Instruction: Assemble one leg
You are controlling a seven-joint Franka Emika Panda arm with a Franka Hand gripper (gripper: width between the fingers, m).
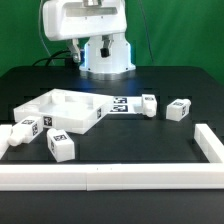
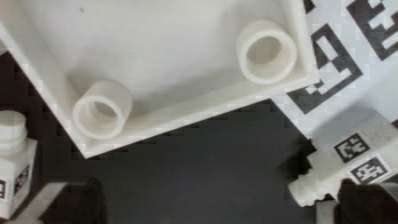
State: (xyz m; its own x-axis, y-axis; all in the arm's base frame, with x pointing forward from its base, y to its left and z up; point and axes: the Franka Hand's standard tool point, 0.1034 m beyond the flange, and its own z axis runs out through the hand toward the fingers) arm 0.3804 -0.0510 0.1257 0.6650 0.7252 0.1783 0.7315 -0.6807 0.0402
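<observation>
Four white legs with black-and-white tags lie on the black table. In the exterior view two are right of the panel (image 1: 148, 104) (image 1: 179, 110) and two at the front left (image 1: 60, 146) (image 1: 22, 132). The large white square panel (image 1: 62, 110) lies left of centre. In the wrist view its corner with two round sockets (image 2: 169, 60) fills the picture, with one leg (image 2: 361, 160) on one side and another (image 2: 15, 150) at the opposite edge. My gripper (image 2: 210, 212) is open and empty above bare table. Its dark fingertips (image 2: 71, 205) stand wide apart. Both fingertips are well above the tagged legs.
The marker board (image 1: 120, 104) lies against the panel's right side and also shows in the wrist view (image 2: 347, 60). A low white rail (image 1: 110, 176) runs along the front and up the exterior view's right. The robot base (image 1: 105, 55) stands at the back, and the arm (image 1: 85, 18) hangs above.
</observation>
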